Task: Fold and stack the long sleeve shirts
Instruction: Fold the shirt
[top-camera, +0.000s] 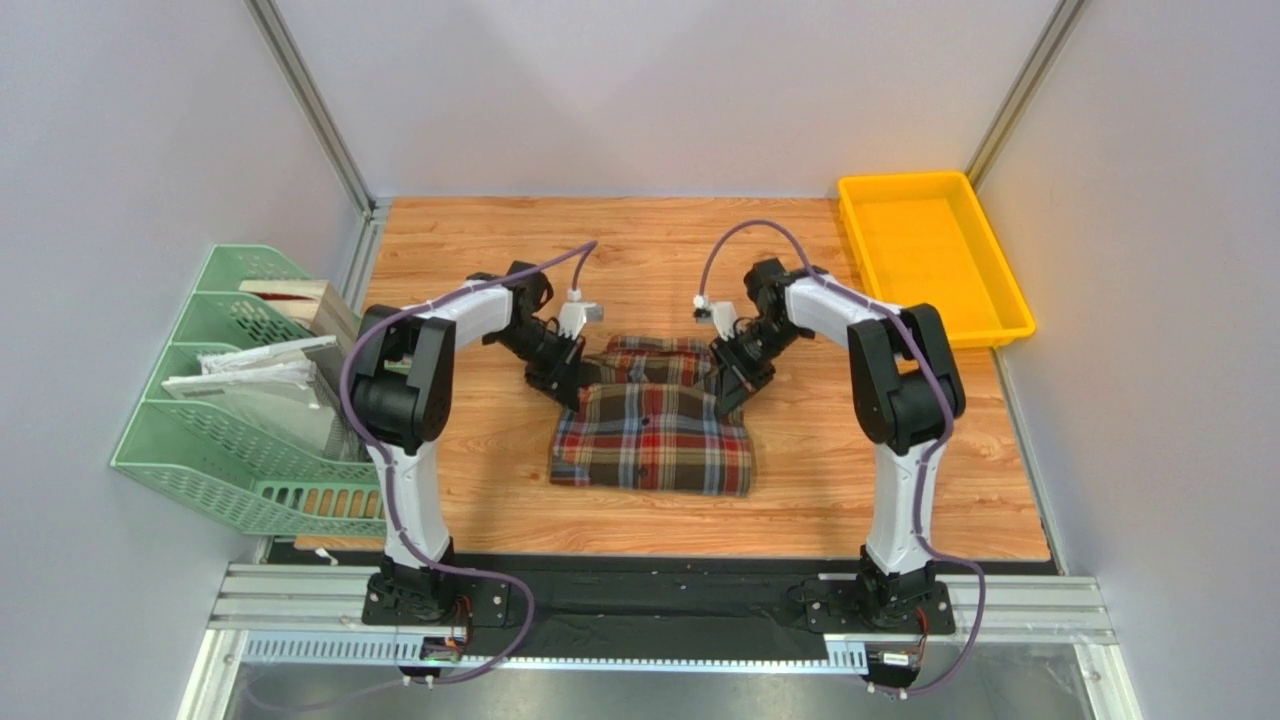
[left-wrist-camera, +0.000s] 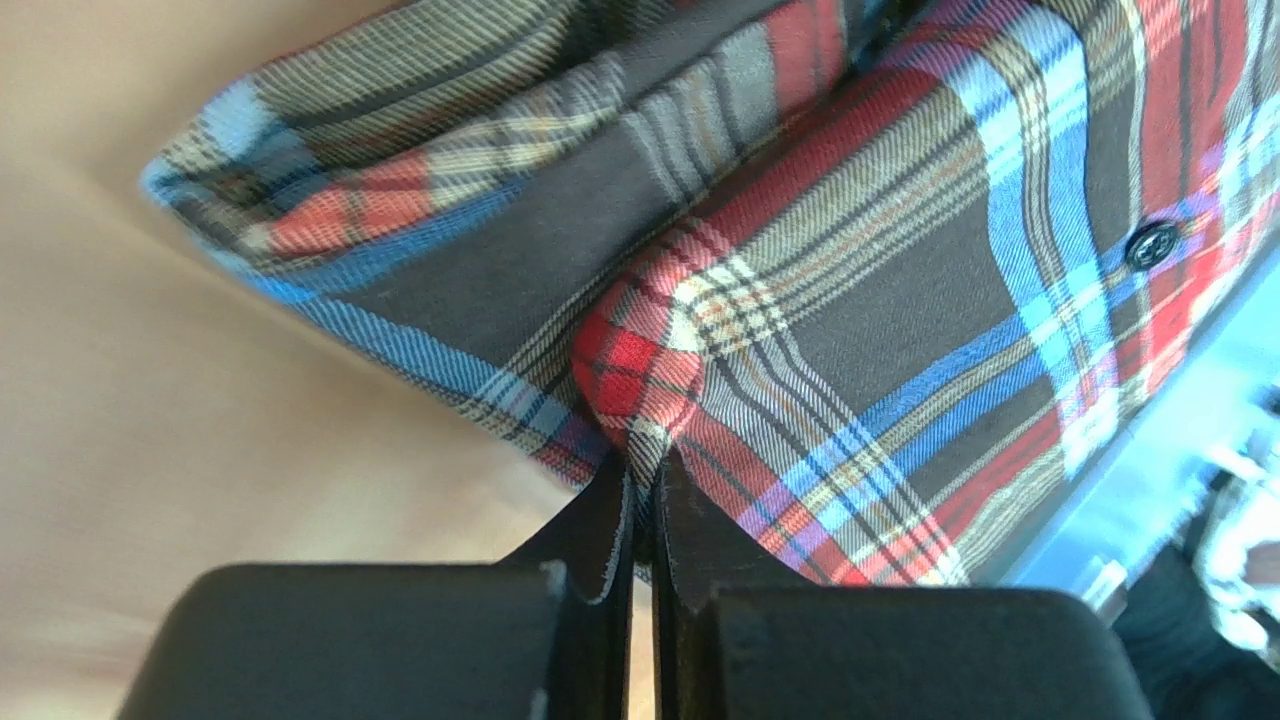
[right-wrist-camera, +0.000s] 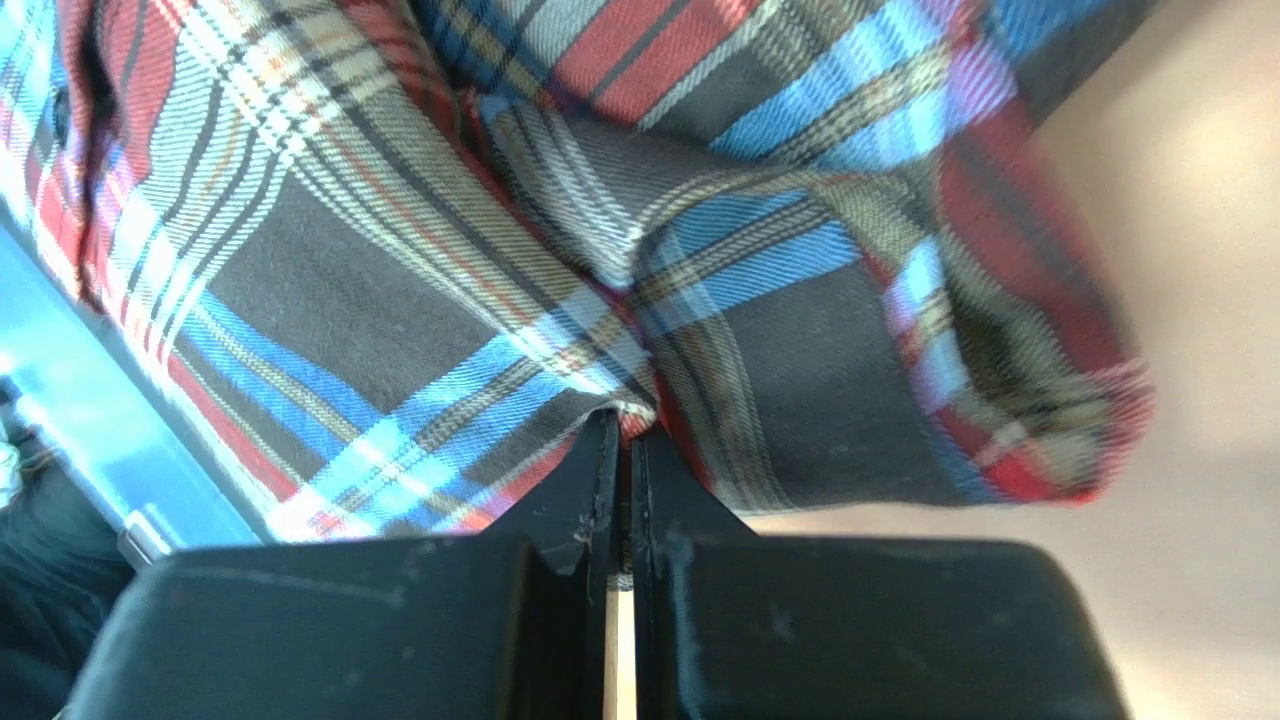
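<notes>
Left jaws: closed tight, tips pinching a thin fold of the shirt (left-wrist-camera: 902, 300) at its rounded corner. Only a sliver of cloth sits between the tips. Right jaws: same state, closed on a thin pinch of the shirt (right-wrist-camera: 376, 300) where two plaid layers meet.

Just past the tips, both wrist views show doubled fabric: an upper layer rolling over a lower one, with bare counter (left-wrist-camera: 181, 450) beside it. A dark button (left-wrist-camera: 1153, 243) shows on the upper layer in the left wrist view.

From above, the shirt (top-camera: 654, 435) lies mid-counter, roughly rectangular, between the two arms. A near panel lies over a smaller far part that sticks out behind. The left arm (top-camera: 451, 323) and right arm (top-camera: 842, 315) each reach in to a far corner of that near panel, one per side.

Handling, as judged: soft flannel, light, limp, no stiffness to hold a crease. It will drape and sag between two held points and drag on the wood. The grips are shallow and could slip, so a deeper bite on the doubled edge is safer. Take it at paired corners and move both sides level.

Further out, well apart from the shirt: yellow tray (top-camera: 1004, 323) at far right, green file rack (top-camera: 196, 450) off the left edge.
</notes>
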